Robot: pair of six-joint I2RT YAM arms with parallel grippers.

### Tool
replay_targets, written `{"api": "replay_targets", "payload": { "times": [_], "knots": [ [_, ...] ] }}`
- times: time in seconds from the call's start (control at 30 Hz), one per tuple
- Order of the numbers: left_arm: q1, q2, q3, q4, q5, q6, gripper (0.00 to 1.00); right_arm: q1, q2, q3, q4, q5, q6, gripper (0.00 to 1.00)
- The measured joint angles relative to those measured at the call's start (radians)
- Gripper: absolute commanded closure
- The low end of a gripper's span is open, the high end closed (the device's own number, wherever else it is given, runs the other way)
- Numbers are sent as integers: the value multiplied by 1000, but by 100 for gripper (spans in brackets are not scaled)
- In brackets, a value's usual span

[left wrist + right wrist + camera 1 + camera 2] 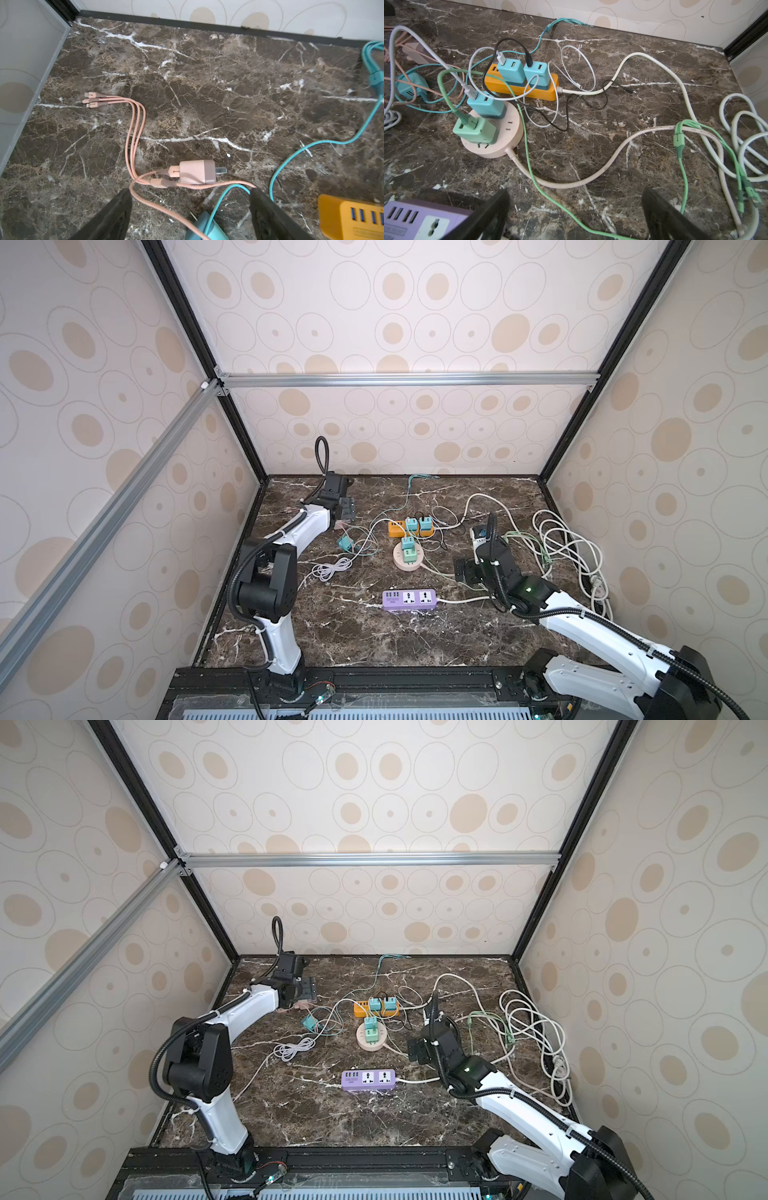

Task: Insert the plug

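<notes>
Jaws on left gripper [190, 192] and right gripper [575, 191] are seen spread, a teal plug [207, 227] cut off between the left pair, over marbled table [207, 93] within patterned walls [374, 302].

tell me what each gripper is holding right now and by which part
Nothing is held. The left gripper stands open near the pink charger, which lies loose; the right gripper is open above a green cable.

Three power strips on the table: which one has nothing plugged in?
The purple strip, nearest the front edge: its sockets are bare. The orange strip holds two teal chargers; the round strip holds another and a green charger.
</notes>
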Motion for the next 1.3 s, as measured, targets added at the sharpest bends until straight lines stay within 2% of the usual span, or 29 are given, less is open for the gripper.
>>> {"api": "replay_targets", "payload": {
  "times": [0.13, 0.2, 0.37, 0.43, 0.9, 1.3],
  "knots": [
    [6, 116, 119, -74, -3, 16, 19, 0, 32, 47, -45, -13, 18, 0],
    [8, 150, 142, -100, 6, 19, 23, 0, 47, 52, -49, -19, 25, 0],
    [15, 211, 172, -149, 39, 27, 42, 0, 90, 74, -87, -46, 33, 0],
    [19, 233, 188, -162, 49, 30, 45, 0, 106, 87, -101, -53, 35, 0],
    [25, 239, 153, -158, 96, 29, 41, 0, 155, 109, -137, -80, 47, 0],
    [25, 227, 120, -98, 82, 30, 65, 0, 193, 130, -150, -103, 56, 0]
  ]
}}
